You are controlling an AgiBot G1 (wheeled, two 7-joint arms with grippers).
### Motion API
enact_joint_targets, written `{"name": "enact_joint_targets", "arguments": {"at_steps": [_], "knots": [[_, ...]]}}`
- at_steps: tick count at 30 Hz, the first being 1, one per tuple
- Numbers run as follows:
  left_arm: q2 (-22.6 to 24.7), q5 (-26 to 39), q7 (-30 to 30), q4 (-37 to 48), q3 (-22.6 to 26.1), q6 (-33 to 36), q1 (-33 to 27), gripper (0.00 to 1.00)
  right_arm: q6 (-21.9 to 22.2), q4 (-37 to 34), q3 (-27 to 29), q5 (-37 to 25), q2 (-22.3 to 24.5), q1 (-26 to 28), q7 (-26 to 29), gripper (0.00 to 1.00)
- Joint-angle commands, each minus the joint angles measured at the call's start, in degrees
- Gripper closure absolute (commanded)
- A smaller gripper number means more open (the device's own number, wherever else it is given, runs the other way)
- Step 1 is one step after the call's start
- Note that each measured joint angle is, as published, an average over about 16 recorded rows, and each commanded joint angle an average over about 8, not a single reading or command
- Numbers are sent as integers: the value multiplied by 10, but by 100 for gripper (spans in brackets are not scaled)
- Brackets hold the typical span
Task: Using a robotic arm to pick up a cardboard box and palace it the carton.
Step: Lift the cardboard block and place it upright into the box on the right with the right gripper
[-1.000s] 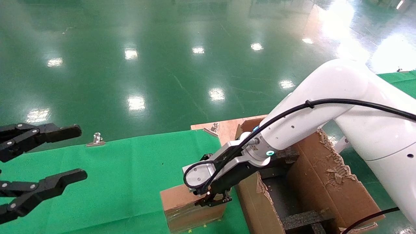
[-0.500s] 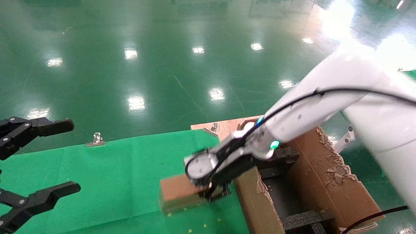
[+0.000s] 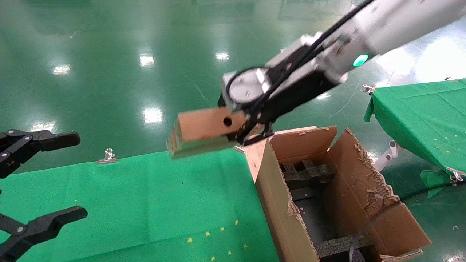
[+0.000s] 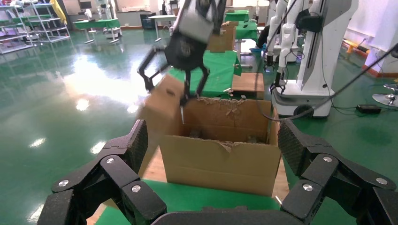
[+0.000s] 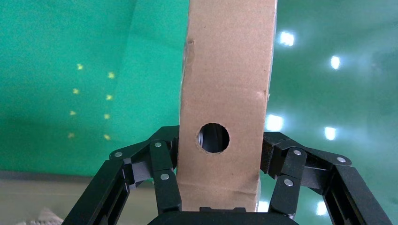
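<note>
The white robotic arm (image 3: 367, 27) reaches in from the upper right, and its right gripper (image 3: 251, 133) is shut on the small brown cardboard box (image 3: 204, 131), with its round hole showing. It holds the box in the air, just left of the carton's far left corner. In the right wrist view the box (image 5: 225, 93) sits clamped between both fingers (image 5: 162, 176). The large torn-flapped carton (image 3: 280, 207) with black foam inserts stands open at the right of the green table. It also shows in the left wrist view (image 4: 220, 159), with the lifted box (image 4: 162, 101) beside its corner. My left gripper (image 3: 49, 178) is open and empty at the far left.
A green cloth (image 3: 145, 203) covers the table. A metal clip (image 3: 107, 156) holds the cloth at its far edge. A second green-covered table (image 3: 418, 112) stands at the right. Beyond lies glossy green floor.
The right gripper has lifted the cardboard box off the table and raised it up and away, to just left of the carton's far left corner. The left gripper has barely moved.
</note>
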Motion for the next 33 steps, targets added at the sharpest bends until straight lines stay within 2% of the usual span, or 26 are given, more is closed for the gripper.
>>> {"name": "enact_joint_targets", "arguments": {"at_steps": [1, 7, 11, 24, 33], "knots": [[0, 0, 0, 0, 0, 0, 0, 0, 0, -17, -20, 21, 3, 30, -12, 100], [0, 0, 0, 0, 0, 0, 0, 0, 0, -57, -83, 62, 13, 72, -39, 100], [0, 0, 0, 0, 0, 0, 0, 0, 0, -74, -124, 75, 37, 98, -48, 100], [0, 0, 0, 0, 0, 0, 0, 0, 3, -79, -254, 50, 188, 206, -37, 100], [0, 0, 0, 0, 0, 0, 0, 0, 5, -74, -323, 20, 252, 243, -29, 100]]}}
